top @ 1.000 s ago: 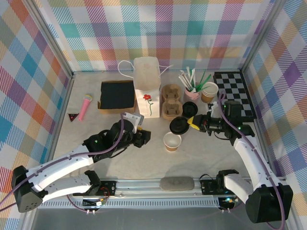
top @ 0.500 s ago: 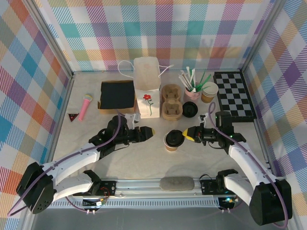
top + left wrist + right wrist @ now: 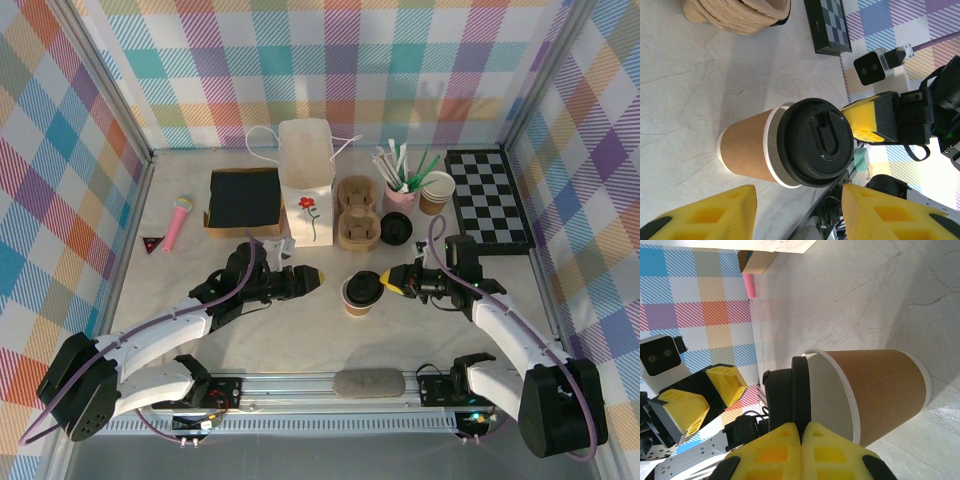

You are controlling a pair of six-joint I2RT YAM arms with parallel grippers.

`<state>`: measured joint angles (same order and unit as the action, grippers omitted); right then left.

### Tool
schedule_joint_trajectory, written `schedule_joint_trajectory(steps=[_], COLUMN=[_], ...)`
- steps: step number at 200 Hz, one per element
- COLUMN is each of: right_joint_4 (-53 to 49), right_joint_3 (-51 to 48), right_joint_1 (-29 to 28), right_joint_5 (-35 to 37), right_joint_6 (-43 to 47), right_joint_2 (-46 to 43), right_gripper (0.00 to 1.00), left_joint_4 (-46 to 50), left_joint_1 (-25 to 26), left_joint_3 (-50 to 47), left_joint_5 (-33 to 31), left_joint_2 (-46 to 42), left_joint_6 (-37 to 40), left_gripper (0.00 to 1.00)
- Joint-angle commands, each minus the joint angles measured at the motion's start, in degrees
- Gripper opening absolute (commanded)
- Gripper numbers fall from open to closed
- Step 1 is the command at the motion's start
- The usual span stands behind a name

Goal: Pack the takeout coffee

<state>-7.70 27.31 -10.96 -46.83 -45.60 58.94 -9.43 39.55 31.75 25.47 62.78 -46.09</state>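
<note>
The takeout coffee cup (image 3: 358,299), brown kraft paper with a white inside, stands upright mid-table. Its black lid (image 3: 362,286) rests over the mouth. In the right wrist view the lid (image 3: 787,395) sits tilted against the rim, with part of the cup's (image 3: 875,390) white inside showing. My right gripper (image 3: 392,284) (image 3: 801,427) is shut on the lid's edge from the right. My left gripper (image 3: 314,276) (image 3: 797,212) is open just left of the cup (image 3: 747,150). The cup stands ahead of its fingers, not between them.
Behind the cup stand a white paper bag (image 3: 306,180), a pulp cup carrier (image 3: 357,212) and a spare black lid (image 3: 397,230). A pink cup of straws (image 3: 400,192), another kraft cup (image 3: 436,192) and a checkerboard (image 3: 488,200) are at the back right. A black box (image 3: 245,198) and a pink toy microphone (image 3: 178,220) lie left.
My right gripper carried the lid down and left onto the cup's open mouth. My left gripper moved down toward the cup's left side. Little has moved in the last half second.
</note>
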Motion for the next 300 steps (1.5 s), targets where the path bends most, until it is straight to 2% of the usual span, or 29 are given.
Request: schedule_joint_trajectory(steps=[1, 89, 219, 300], right_joint_4=[2.07, 2.10, 0.74, 0.41], right_joint_3=[-0.50, -1.65, -1.12, -1.03], right_joint_1=[-0.40, -1.17, -2.64, -3.31], right_joint_5=[0.61, 2.95, 5.87, 6.59], right_joint_6=[1.82, 2.89, 3.95, 3.68], right_joint_2=[0.29, 0.91, 2.50, 2.42], right_gripper=[0.03, 0.04, 0.19, 0.23], left_joint_4=[-1.20, -1.38, 0.68, 0.80], left_joint_1=[-0.44, -0.44, -0.44, -0.44], left_joint_3=[-0.37, 0.22, 0.89, 0.60], left_joint_5=[-0.17, -0.25, -1.03, -1.48], left_joint_2=[-0.38, 0.77, 0.60, -0.02], left_joint_6=[0.15, 0.67, 2.14, 2.23], left_gripper=[0.48, 0.48, 0.47, 0.47])
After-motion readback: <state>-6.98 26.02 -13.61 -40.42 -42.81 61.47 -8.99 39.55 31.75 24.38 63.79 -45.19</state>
